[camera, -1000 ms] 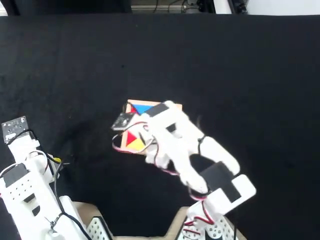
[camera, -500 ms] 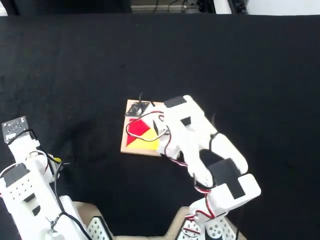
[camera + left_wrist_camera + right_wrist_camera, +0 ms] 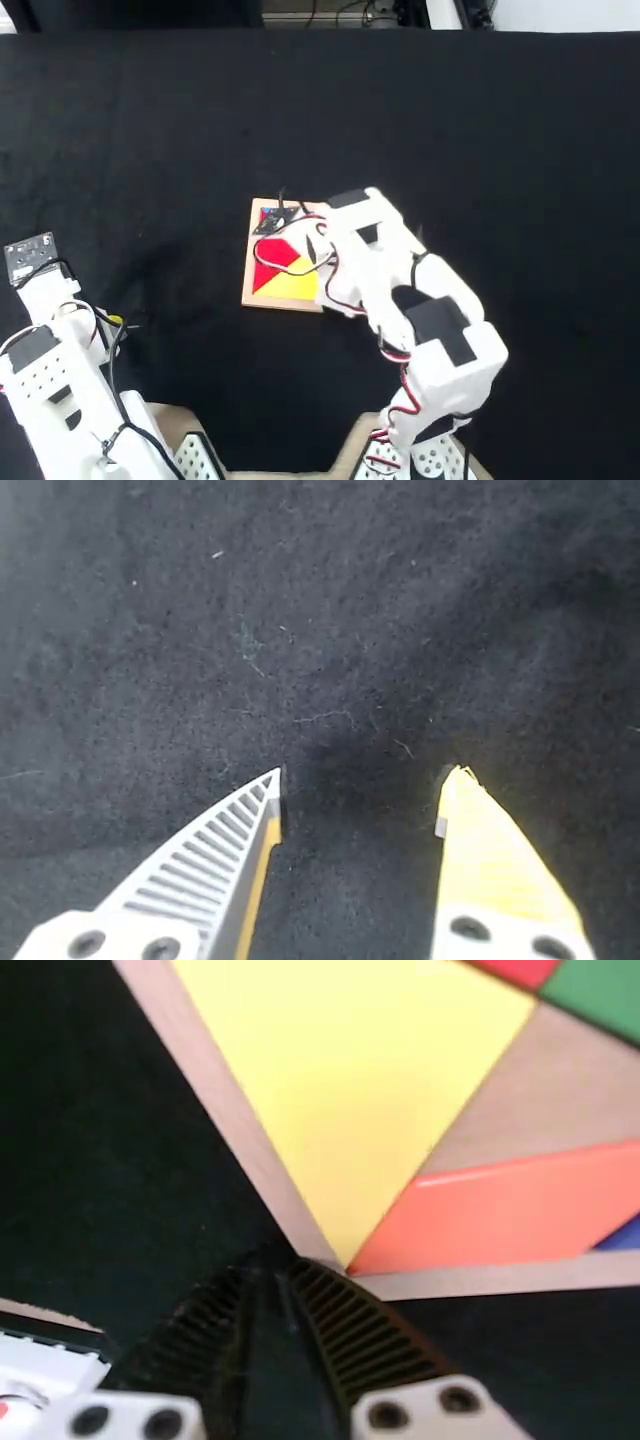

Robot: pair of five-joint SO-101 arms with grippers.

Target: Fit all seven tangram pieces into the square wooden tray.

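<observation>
The right claw [image 3: 290, 1275] sits low with its 2 ribbed fingers pressed together, holding nothing. Its tips are just outside a corner of the square wooden tray [image 3: 210, 1090], touching the rim or nearly so.

From that corner the tray's contents lie straight ahead of the claw. First comes the yellow triangle [image 3: 340, 1070], with the orange piece [image 3: 520, 1210] beside it, its long axis running along the rim. Past them lies a bare patch of tray floor [image 3: 540, 1100], edged by the green piece [image 3: 600, 995]. Red [image 3: 515, 968] and blue [image 3: 625, 1235] pieces show at the edges.

I judge that bare patch to be an unfilled slot, so any next move has to go inward from this corner.

The left claw [image 3: 366, 775] is spread wide over the black desk [image 3: 450, 120], well apart from the tray, so the right arm is the nearer one.
</observation>
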